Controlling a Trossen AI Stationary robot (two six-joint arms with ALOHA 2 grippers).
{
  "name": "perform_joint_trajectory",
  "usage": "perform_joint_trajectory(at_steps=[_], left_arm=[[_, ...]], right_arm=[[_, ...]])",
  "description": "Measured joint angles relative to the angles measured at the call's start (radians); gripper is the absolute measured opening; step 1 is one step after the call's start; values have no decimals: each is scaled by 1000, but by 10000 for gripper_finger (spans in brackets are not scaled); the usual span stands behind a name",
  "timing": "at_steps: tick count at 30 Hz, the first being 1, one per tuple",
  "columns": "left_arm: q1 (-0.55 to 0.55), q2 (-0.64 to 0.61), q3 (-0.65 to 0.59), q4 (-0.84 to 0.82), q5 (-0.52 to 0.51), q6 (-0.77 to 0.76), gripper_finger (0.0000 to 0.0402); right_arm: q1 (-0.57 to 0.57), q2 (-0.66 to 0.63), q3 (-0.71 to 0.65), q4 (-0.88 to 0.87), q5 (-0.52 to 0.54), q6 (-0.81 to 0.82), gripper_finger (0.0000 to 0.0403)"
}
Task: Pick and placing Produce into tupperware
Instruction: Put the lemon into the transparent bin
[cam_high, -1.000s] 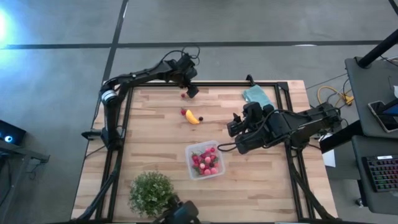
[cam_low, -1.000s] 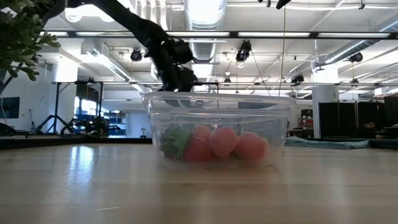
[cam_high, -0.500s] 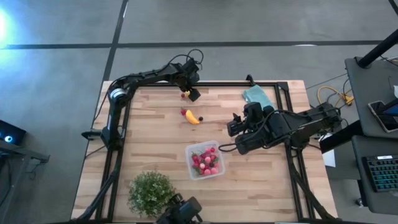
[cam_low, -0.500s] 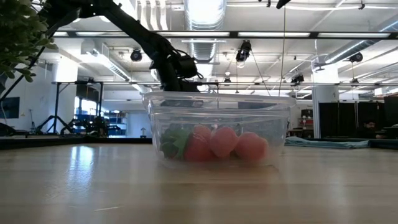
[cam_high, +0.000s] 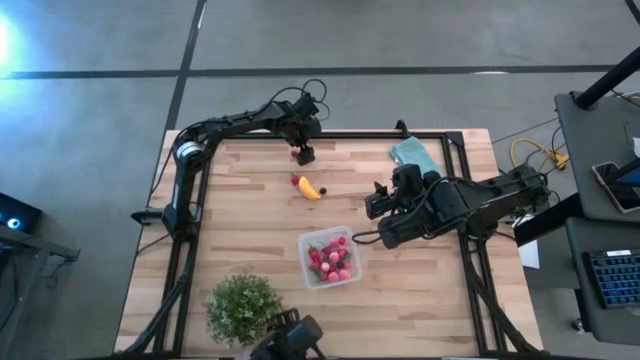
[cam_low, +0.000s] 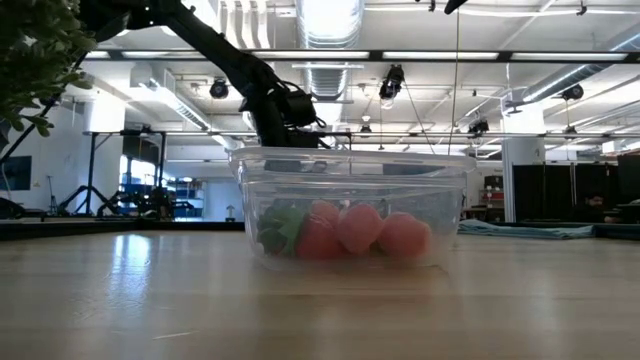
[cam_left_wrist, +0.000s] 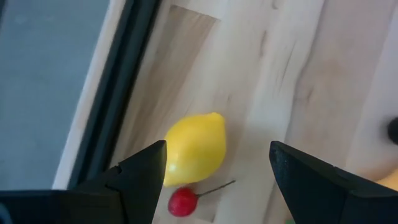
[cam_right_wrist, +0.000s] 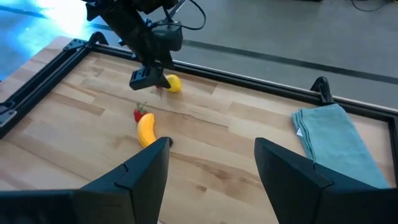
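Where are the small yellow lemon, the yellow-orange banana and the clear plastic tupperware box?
small yellow lemon (cam_left_wrist: 194, 148): left wrist view, middle of its skin.
yellow-orange banana (cam_right_wrist: 145, 130): right wrist view, middle of its curved body.
clear plastic tupperware box (cam_low: 448, 210): low view, its bare side wall.

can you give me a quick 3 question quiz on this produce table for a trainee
1. True or false: the left end effector is shut on the lemon.
2. Multiple choice: what lies right beside the banana? A) a small red fruit B) the teal cloth C) the potted plant
3. Fill in: the pink and red berries sit inside the clear ______.

Key
1. False. It hangs open above the lemon and a cherry, near the table's far edge.
2. A. The teal cloth lies off by the far right corner, the potted plant at the near edge.
3. Tupperware. The right end effector waits open beside it.
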Motion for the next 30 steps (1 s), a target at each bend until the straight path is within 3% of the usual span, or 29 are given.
perform_joint_trajectory(at_steps=[4, 18, 30], left_arm=[[0, -1, -14, -14, 42, 4, 269], [2, -3, -51, 33, 17, 160, 269], [8, 10, -62, 130, 24, 288, 269]], right_arm=[[0, 0, 0, 1, 0, 0, 228], [4, 0, 0, 1, 0, -9, 228], [108, 1, -5, -9, -48, -51, 228]])
